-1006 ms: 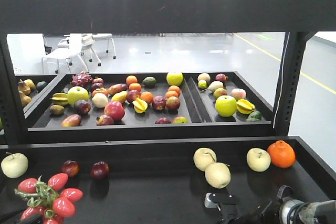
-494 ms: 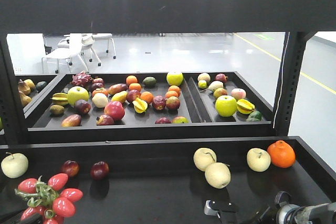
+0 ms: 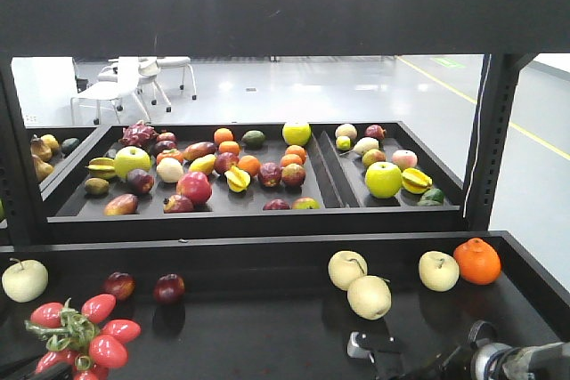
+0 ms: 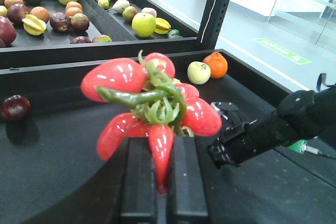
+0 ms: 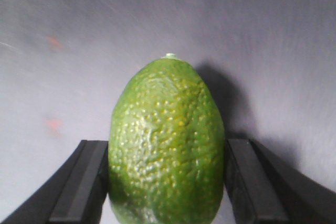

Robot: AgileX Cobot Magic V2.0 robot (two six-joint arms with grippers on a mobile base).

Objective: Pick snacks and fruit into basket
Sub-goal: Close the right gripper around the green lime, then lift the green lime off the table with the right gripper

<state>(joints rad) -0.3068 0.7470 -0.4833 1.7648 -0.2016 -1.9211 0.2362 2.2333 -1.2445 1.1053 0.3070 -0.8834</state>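
Fruit (image 5: 164, 108), right wrist view: green, oval, pebbled skin with pale specks, small stem nub on top; stands upright between two black fingers (image 5: 86, 182)
Right gripper (image 5: 167, 145), right wrist view: clenched on the fruit, one finger pressed against each flank
Backdrop, right wrist view: plain grey surface (image 5: 273, 35); the fruit's shadow falls on it to the right

Left gripper (image 4: 160, 142), left wrist view: clamped on the lowest lobe of a red cluster (image 4: 152, 98)
Red cluster, left wrist view: glossy elongated red lobes around a green stalk, standing above the fingers
Right arm (image 4: 273, 129), left wrist view: black, reaches in from the right over the lower tray (image 4: 63, 161); its tip is just right of the red cluster and apart from it; what it holds cannot be made out from here
Far edge of lower tray, left wrist view: orange (image 4: 215, 64) just beside one of the pale apples (image 4: 198, 72); one of the dark red fruits (image 4: 14, 107) at far left

Lower tray, front view: four pale apples, one at far left and three right of centre; orange at far right; two dark red fruits left of centre; red cluster in the near left corner
Right arm, front view: low at the bottom right edge, gripper end pointing left; grasp not readable at this angle
Back trays (image 3: 258, 222), front view: three black trays side by side, filled with mixed fruit
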